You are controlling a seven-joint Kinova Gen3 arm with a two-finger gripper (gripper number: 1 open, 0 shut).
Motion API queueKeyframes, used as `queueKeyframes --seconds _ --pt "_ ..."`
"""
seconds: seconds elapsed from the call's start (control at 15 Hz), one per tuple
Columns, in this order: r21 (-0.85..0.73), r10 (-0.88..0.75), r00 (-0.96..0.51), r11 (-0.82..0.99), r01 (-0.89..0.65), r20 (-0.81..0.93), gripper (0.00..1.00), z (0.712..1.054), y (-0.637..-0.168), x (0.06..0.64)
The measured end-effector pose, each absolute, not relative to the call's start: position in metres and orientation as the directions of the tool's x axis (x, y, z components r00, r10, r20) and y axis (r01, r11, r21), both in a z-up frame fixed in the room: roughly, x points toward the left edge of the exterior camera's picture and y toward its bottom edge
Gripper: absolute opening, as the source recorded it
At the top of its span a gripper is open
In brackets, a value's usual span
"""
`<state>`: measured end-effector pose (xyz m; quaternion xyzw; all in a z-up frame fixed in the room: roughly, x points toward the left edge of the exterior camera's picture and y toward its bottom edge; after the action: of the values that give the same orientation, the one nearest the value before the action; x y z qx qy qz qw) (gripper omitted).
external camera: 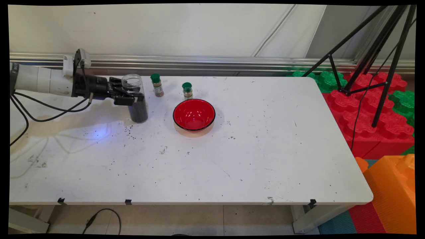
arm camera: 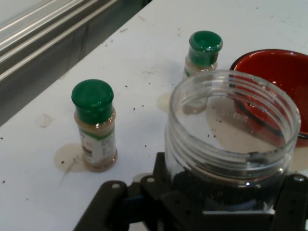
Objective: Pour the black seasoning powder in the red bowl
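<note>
My gripper [external camera: 134, 97] is shut on a clear open-topped jar [external camera: 135, 98] partly filled with dark grains, standing upright at the table's back left. In the hand view the jar [arm camera: 231, 139] fills the lower right, its mouth open, with the black linkage around its middle. Two small spice bottles with green caps stand just beyond: one [external camera: 157, 85] [arm camera: 95, 126] close to the jar, the other [external camera: 187, 91] [arm camera: 202, 55] near the red bowl [external camera: 194, 114] [arm camera: 274, 77]. The bowl looks empty and sits to the jar's right.
Dark grains lie scattered over the white table [external camera: 232, 159] near the jar and bowl. A metal rail [external camera: 199, 61] runs along the wall behind. A black tripod [external camera: 375, 66] and red, green and orange foam blocks [external camera: 365, 109] stand off the table's right end.
</note>
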<state>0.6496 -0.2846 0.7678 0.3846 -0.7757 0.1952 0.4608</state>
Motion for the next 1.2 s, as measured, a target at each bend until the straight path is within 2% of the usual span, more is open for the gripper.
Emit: queueKeyframes --seconds 0.6,1.2 --pt "0.050 -0.405 -0.282 0.641 -0.766 0.870 0.00 0.767 -0.293 0.644" --pt "0.045 -0.370 -0.270 0.657 -0.753 0.889 0.00 0.794 -0.304 0.634"
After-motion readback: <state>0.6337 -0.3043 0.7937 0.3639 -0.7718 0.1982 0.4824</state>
